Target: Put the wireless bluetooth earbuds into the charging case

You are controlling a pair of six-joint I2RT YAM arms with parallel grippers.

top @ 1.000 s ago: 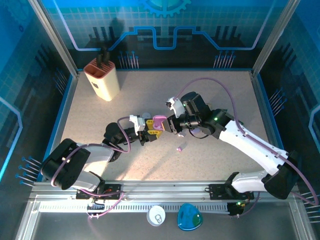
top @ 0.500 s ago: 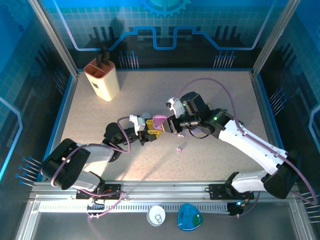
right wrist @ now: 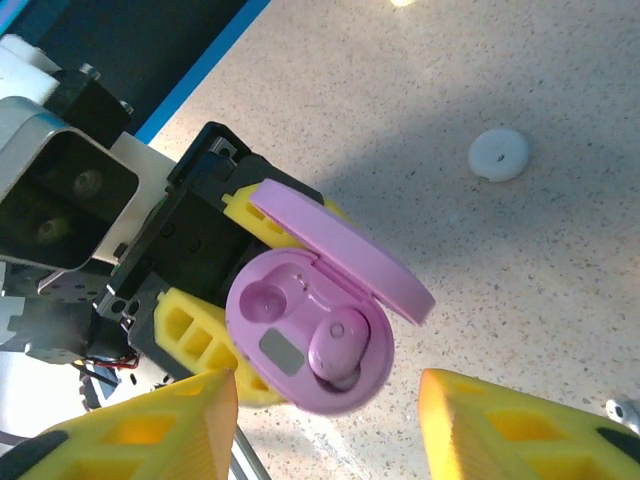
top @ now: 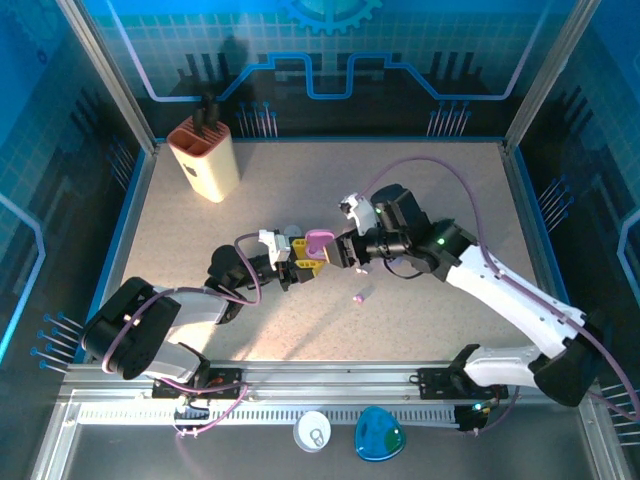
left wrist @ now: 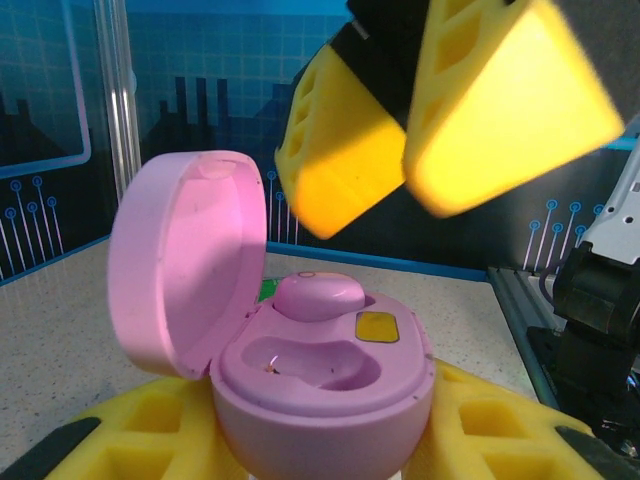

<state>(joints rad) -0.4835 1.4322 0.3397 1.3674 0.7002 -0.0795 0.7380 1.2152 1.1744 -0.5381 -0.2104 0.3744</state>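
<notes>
Right hand (top: 345,250) has spread open and backed away from the case, with one bud now seated.
Left hand (top: 305,256) is unchanged, still pinching the open pink pebble-shaped plastic charging case (top: 318,243) above the speckled worktop (top: 420,180). A second ago the right hand's fingers were pressed together at the case. Now they stand apart and empty, shifted slightly right. A pink earbud (right wrist: 338,345) sits in one socket and the other socket is bare. A small lavender stemmed earbud (top: 361,297) lies on the worktop just as before.
</notes>
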